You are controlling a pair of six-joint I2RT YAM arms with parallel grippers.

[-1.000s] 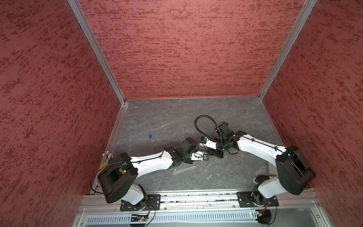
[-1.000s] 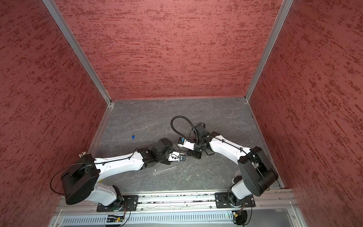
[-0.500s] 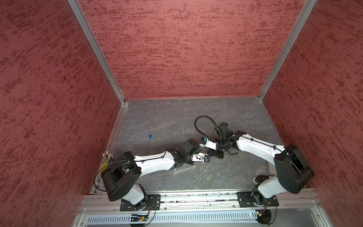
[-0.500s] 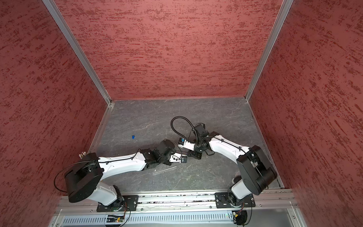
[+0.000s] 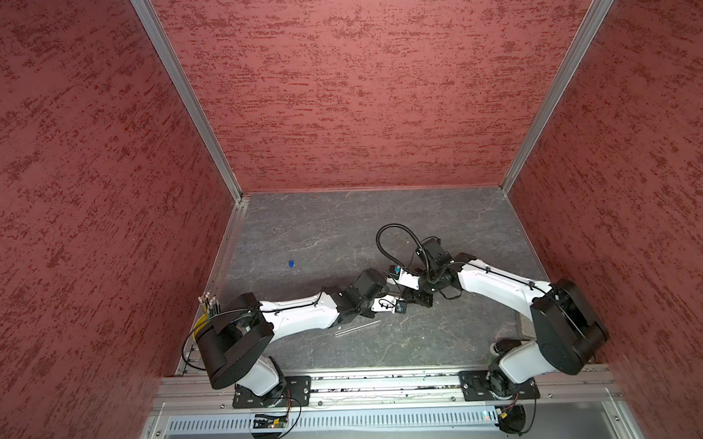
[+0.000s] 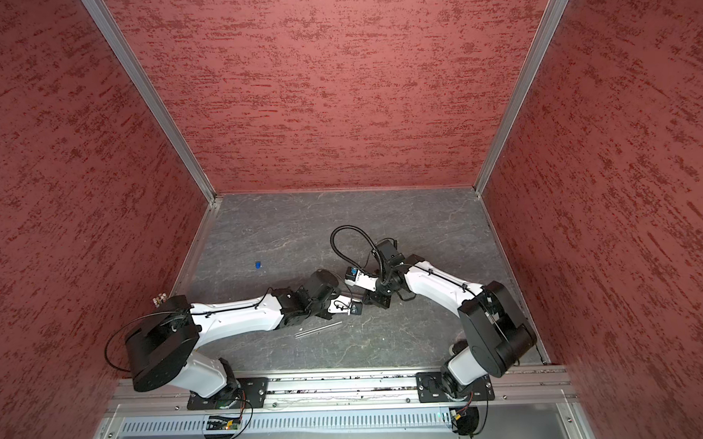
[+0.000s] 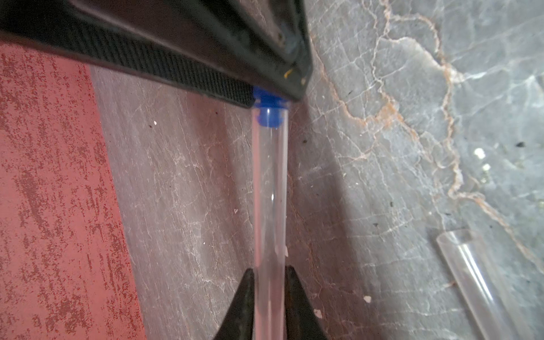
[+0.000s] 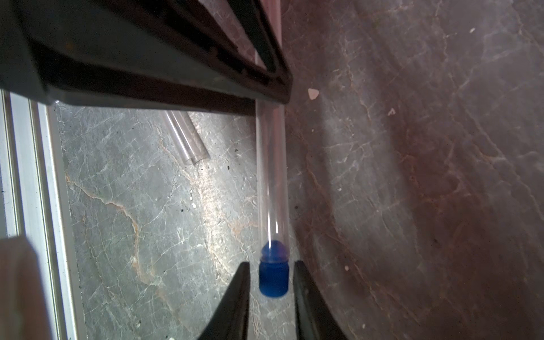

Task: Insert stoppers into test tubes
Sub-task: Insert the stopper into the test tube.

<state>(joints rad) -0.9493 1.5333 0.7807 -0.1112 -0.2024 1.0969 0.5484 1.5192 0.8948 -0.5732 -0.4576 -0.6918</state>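
**Stopper seating, mid-counter.** My left end effector (image 7: 269,272) is clamped on the held tube (image 7: 269,191). The tube runs up the centre of the left wrist frame to the stopper (image 7: 269,110) in its mouth. In the right wrist frame my right end effector (image 8: 270,266) has its jaws apart, with a thin gap on either side of the stopper. The plug end is inside the tube and the cap is outside. In a top view the loose tube (image 5: 357,328) lies on the counter (image 5: 342,229) just below the left wrist. The spare stopper (image 5: 291,263) sits well apart from it, left of centre.

**Hazards, as I judge them.**
- The stopper may be only lightly seated. A finger brushing the cap as I back the right arm away could tilt it or pull it out.
- The left grip sits far from the mouth, so any side push there could pivot the tube between the pads.
- The left forearm passes close above the loose tube, and a low sweep could roll it away.

**Change over the last second.**
- The right jaws were closed then and now stand parted, so the stopper is released.
- The left grip is unchanged.
- In the top views the two wrists meet at almost the same spot as before.
- The loose tube and spare stopper have not moved.
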